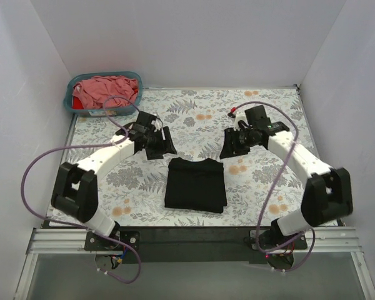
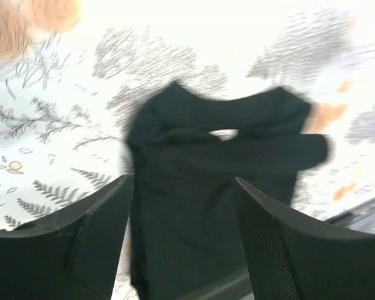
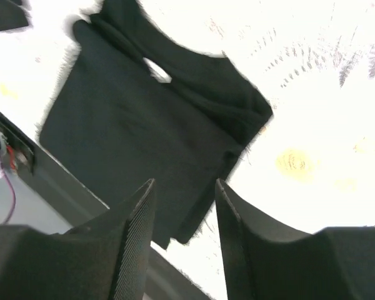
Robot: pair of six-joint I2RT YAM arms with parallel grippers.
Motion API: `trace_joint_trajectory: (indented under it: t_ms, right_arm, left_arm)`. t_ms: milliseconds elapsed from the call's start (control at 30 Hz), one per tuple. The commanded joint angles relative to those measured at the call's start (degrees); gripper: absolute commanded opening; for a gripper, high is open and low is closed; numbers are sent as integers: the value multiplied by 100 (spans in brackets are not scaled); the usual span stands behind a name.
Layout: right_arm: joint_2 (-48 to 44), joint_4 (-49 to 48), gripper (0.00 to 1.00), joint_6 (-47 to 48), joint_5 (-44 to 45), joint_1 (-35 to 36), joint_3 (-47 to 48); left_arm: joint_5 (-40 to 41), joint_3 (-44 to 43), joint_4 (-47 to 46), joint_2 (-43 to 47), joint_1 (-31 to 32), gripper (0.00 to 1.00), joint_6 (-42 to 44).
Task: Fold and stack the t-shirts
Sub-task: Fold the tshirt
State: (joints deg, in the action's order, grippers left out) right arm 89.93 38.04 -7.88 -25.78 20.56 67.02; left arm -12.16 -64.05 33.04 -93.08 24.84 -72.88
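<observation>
A black t-shirt [image 1: 195,184] lies folded into a neat rectangle at the middle of the floral table, its collar toward the far side. My left gripper [image 1: 159,142] hovers just beyond its far left corner, and my right gripper [image 1: 233,144] just beyond its far right corner. Both are lifted off the cloth. The left wrist view shows the left gripper [image 2: 182,181] open above the black t-shirt [image 2: 206,187], with nothing between the fingers. In the right wrist view the right gripper [image 3: 184,182] is open over the black t-shirt [image 3: 144,119], also holding nothing. Pink t-shirts [image 1: 106,89] and a red one are heaped in the basket.
The teal plastic basket [image 1: 67,100] stands in the far left corner of the table. White walls close in the left, right and far sides. A dark rail [image 1: 194,234] runs along the near edge between the arm bases.
</observation>
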Motion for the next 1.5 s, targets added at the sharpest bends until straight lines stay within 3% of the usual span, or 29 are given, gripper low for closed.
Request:
trace_joint_trajectory:
  t_ms: [0,67,200,267,433,633,867,1100,1233,1267,1400,1467]
  right_arm:
    - [-1202,-1200,50,-407,-198,-34,-592]
    - [-1547,-1692,50,-618,-793,-25,-1023]
    - [-1558,-2956,49,-943,-1850,45,-1997]
    - [-1496,-3267,48,-961,-2123,176,-2245]
    - [-996,-3751,45,-786,-2274,203,-2598]
    - [-109,-4375,44,-811,-2080,-104,-2431]
    - [1419,-4753,43,-986,-2238,-674,-1922]
    - [2090,-4973,43,-1365,-2335,-1098,-1263]
    - [1696,-4973,45,-1629,-2528,-1089,-1121]
    - [1390,-4973,45,-1690,-2581,-1080,-1182]
    - [545,-4973,47,-1910,-2677,-887,-1683]
    - [72,-4982,48,-2050,-2748,-677,-2077]
  left_arm:
    - [-57,303,-384,1185,-23,64,-50]
    - [-556,603,-770,1686,29,62,-112]
    - [-1172,1298,-1377,1881,388,43,-156]
    - [-1297,1569,-1554,1706,521,28,-86]
    - [-1237,1896,-2380,1188,583,14,-77]
    - [-1174,1317,-2609,55,154,4,-112]
    - [-1227,860,-2750,-1149,-93,4,-182]
    - [-1411,456,-2812,-1845,-427,8,-253]
    - [-1499,218,-2689,-1522,-427,21,-253]
    - [-1491,209,-2654,-1381,-427,30,-270]
    - [-1447,419,-2495,-206,-401,52,-410]
    - [-1429,568,-2425,262,-331,53,-498]
